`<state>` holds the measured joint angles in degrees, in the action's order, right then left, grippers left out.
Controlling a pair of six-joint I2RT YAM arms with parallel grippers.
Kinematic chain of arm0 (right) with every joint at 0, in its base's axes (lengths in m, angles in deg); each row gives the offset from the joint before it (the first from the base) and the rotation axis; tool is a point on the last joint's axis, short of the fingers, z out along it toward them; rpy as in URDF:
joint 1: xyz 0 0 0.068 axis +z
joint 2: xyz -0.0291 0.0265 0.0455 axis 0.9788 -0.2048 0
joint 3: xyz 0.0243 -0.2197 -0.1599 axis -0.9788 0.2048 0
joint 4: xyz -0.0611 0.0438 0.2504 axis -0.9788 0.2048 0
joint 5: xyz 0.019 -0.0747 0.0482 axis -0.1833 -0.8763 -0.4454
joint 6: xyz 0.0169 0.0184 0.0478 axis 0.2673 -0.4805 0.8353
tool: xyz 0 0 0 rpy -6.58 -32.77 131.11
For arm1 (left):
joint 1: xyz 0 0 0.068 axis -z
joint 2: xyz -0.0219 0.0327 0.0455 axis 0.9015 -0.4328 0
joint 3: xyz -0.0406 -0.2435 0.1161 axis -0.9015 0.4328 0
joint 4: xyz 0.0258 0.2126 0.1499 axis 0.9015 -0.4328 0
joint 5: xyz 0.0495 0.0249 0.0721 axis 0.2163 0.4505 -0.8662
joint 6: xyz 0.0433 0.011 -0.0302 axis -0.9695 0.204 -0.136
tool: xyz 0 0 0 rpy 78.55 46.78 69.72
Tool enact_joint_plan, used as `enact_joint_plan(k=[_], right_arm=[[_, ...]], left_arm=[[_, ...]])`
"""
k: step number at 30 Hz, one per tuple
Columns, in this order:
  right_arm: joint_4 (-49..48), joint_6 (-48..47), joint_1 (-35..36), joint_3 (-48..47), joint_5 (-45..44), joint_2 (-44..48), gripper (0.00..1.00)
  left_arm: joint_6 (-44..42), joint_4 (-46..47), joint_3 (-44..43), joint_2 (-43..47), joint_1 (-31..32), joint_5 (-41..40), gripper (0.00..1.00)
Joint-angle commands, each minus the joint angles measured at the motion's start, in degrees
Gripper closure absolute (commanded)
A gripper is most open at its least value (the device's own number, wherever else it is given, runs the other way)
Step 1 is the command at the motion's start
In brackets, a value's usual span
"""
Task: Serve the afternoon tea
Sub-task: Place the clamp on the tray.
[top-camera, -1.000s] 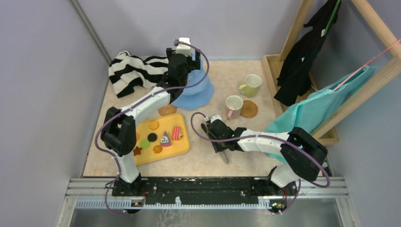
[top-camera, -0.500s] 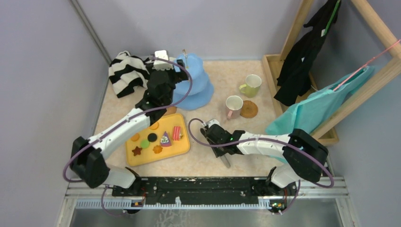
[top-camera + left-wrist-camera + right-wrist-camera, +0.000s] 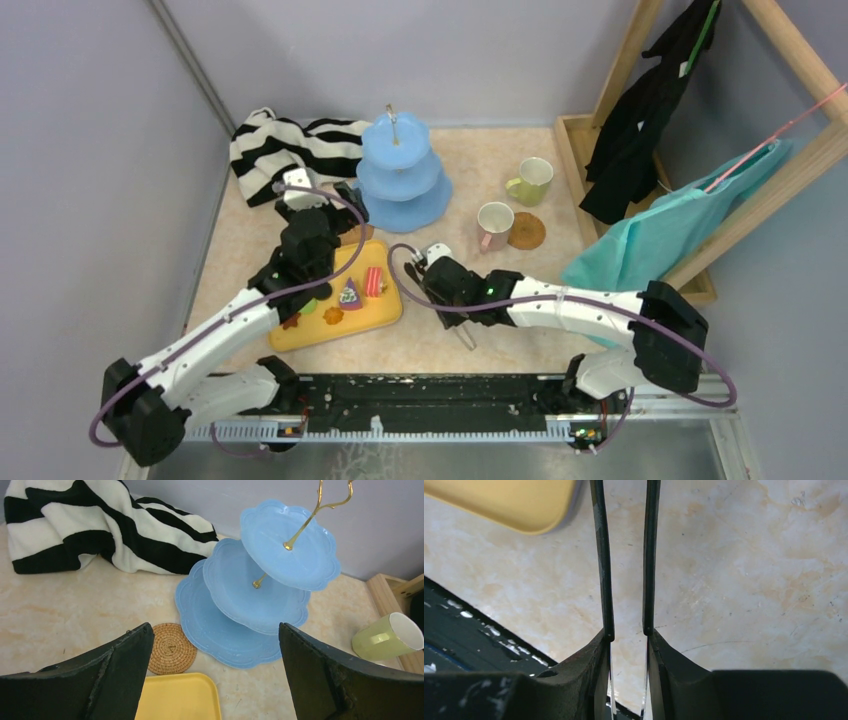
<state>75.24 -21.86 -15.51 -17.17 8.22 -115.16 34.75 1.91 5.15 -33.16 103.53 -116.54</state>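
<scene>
Your left gripper (image 3: 215,630) stands spread as wide as it goes, holding nothing. It hangs above the far edge of the yellow tray (image 3: 372,313) and faces the blue three-tier stand (image 3: 400,175) at its 1 o'clock. Your right gripper (image 3: 627,635) is pinched on a pair of thin tongs (image 3: 602,555). The blades run side by side with only bare tabletop between them, just off the tray's 3 o'clock side.

The toy treats (image 3: 349,294) all lie on the tray and every tier looks bare, so I judge you are at the start of loading the stand. Next, bring the tongs over one treat, straddle it, squeeze gently and carry it to a tier; small pieces may slip.

The pink-handled cup (image 3: 494,222) stands beside a cork coaster (image 3: 527,231), not on it. The yellow-green cup (image 3: 530,180) is at its 1 o'clock, and the second coaster (image 3: 170,648) lies at the stand's 7 o'clock.

The table (image 3: 248,232) is beige and marbled, and the walls are grey. A striped cloth (image 3: 285,150) is heaped at the stand's 9 o'clock. At 3 o'clock a wooden rack (image 3: 625,60) carries a black garment (image 3: 640,130) and a teal garment (image 3: 670,235).
</scene>
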Motion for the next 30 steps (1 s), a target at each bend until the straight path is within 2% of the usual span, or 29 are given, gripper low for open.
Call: enact_joint_plan(k=[1, 14, 30], right_arm=[[2.14, 1.01, 4.01, -6.42, -2.99, -0.88, 0.7], [3.57, 4.04, 7.71, -15.05, -1.1, -8.88, 0.68], [3.49, 7.05, 7.97, -21.33, 0.57, -19.94, 0.59]], left_arm=[[4.7, -3.45, 2.86, 6.32, 0.28, -1.92, 0.01], [6.21, -9.48, 5.35, 15.17, 0.28, -1.11, 0.01], [8.4, -9.98, 7.49, 17.61, 0.28, 0.52, 0.02]])
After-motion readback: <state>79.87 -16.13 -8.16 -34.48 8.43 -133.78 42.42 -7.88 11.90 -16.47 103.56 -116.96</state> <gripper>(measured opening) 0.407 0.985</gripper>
